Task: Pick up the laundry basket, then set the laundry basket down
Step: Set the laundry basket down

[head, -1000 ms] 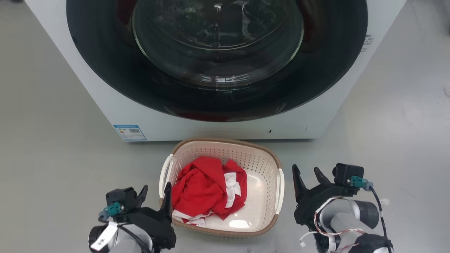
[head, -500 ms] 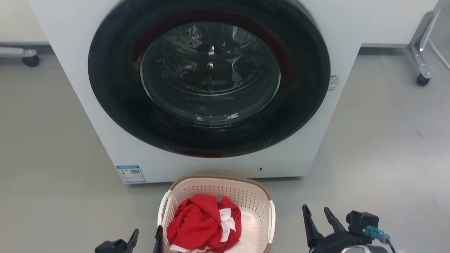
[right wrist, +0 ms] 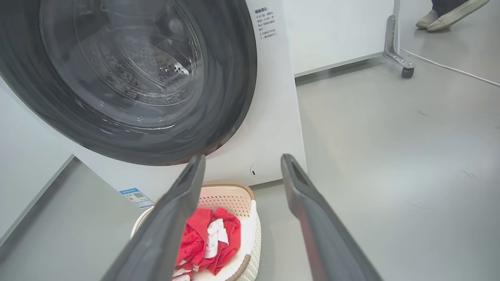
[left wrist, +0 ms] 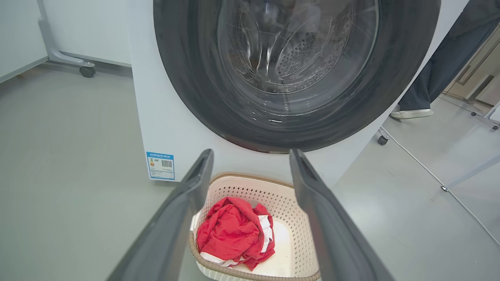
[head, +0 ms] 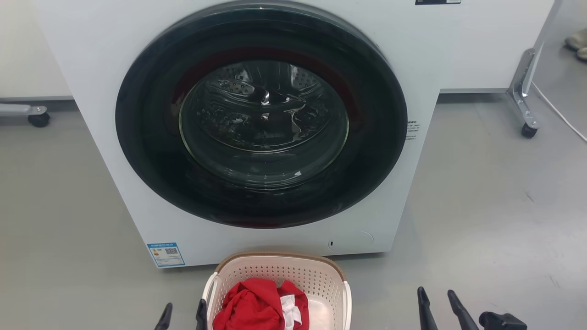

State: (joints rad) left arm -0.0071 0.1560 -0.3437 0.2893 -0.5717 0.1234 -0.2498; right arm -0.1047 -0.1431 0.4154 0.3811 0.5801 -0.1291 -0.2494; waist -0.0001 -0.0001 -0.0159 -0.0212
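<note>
Sitting on the grey floor [head: 495,206], the laundry basket [head: 298,276] rests just in front of the washing machine [head: 458,55], below its round dark door [head: 261,114]. A red cloth [head: 250,305] with a white patch lies bunched inside, toward the basket's left side.

You have the left gripper [head: 183,315] with its fingers spread apart and holding nothing. Its inner finger stands just beside the basket's left handle [head: 208,293], and you cannot tell whether they touch. The right gripper [head: 438,305] is equally wide, grips nothing and stands clear of the basket's right side.

A blue label [head: 166,254] is stuck on the machine's lower left corner. White panels stand behind the machine, on metal feet with small black wheels, one at the left [head: 39,120] and one at the right [head: 528,131]. A white cable [head: 557,112] runs across the floor at the right. A person's shoes [head: 578,43] show at the far right edge.

Against the picture from a second ago, your head camera has tilted up. The whole door and the room behind now show, the basket has slid to the bottom edge, and of each gripper you see little more than the fingertips. The basket keeps its place against the machine's front, with the cloth lying as before. Both grippers stay open.
</note>
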